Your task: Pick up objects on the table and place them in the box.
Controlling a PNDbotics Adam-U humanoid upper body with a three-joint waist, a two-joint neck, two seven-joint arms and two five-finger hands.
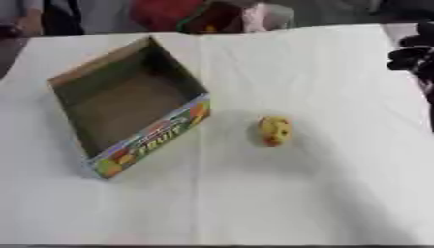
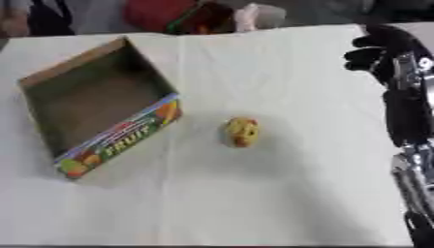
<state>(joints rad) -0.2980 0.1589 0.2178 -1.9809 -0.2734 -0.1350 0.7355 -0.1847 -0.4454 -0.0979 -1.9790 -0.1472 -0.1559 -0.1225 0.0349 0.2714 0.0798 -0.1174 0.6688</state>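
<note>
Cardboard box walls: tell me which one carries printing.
The low front wall of the open cardboard box, facing the yellow-and-red fruit, shows colourful "FRUIT" lettering; the others are plain brown.

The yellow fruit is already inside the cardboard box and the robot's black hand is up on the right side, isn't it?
Not quite. The yellow fruit is not inside the cardboard box; it lies on the white table to the box's right, apart from it. The left eye view shows the gap plainly. The rest holds: the robot's black right hand is up on the right side.
</note>
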